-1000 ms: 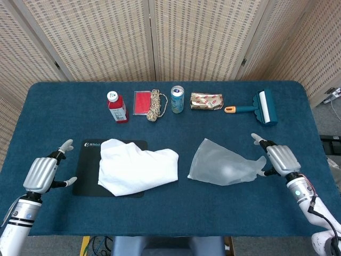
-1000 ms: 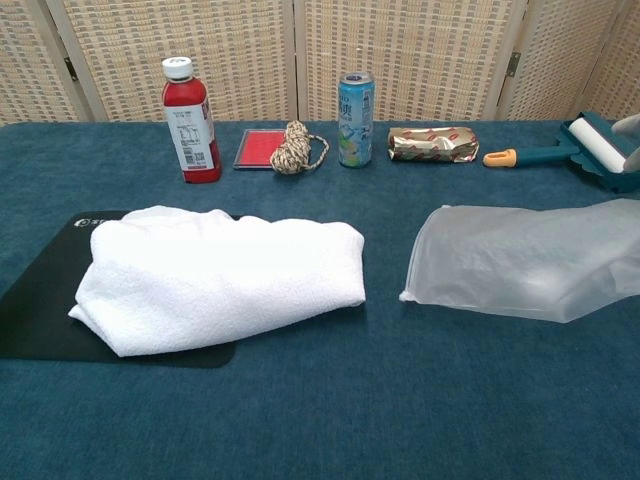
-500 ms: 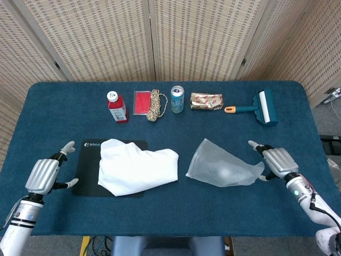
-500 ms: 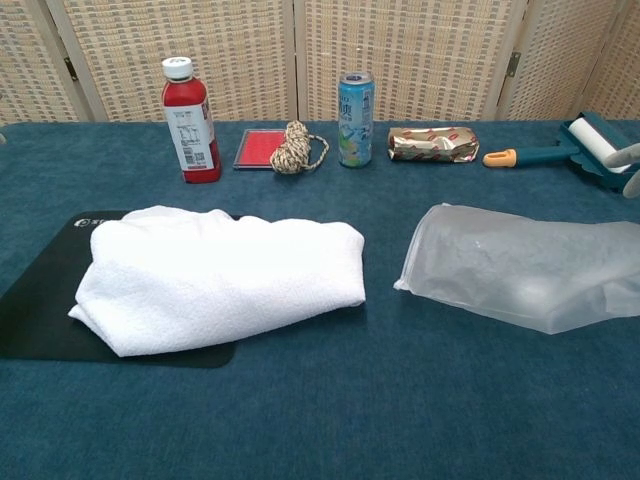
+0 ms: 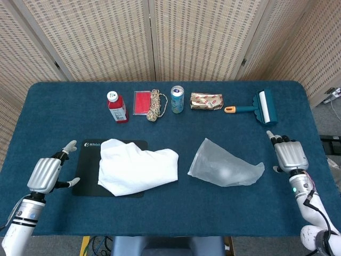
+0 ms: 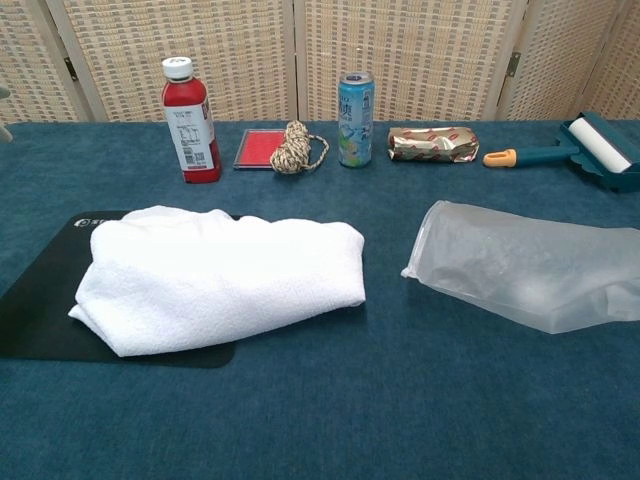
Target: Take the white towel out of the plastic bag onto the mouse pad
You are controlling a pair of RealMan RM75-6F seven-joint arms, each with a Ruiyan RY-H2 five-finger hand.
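Observation:
The white towel (image 5: 138, 168) (image 6: 215, 275) lies bunched up, its left part on the black mouse pad (image 5: 84, 176) (image 6: 28, 305) and its right part on the blue table. To its right the clear plastic bag (image 5: 224, 169) (image 6: 525, 270) lies flat and empty, its mouth facing the towel. My right hand (image 5: 289, 155) hovers to the right of the bag, apart from it, fingers spread, holding nothing. My left hand (image 5: 49, 173) is just left of the mouse pad, fingers apart and empty. The chest view shows only a sliver of the left hand at its left edge.
Along the back of the table stand a red bottle (image 5: 117, 107), a red card (image 5: 142, 102), a coil of rope (image 5: 155, 104), a blue can (image 5: 177, 99), a foil packet (image 5: 206, 101) and a teal lint roller (image 5: 258, 108).
My right hand has let go of the bag's right end and drawn back to the right. The bag has settled flat. The left hand has barely moved.

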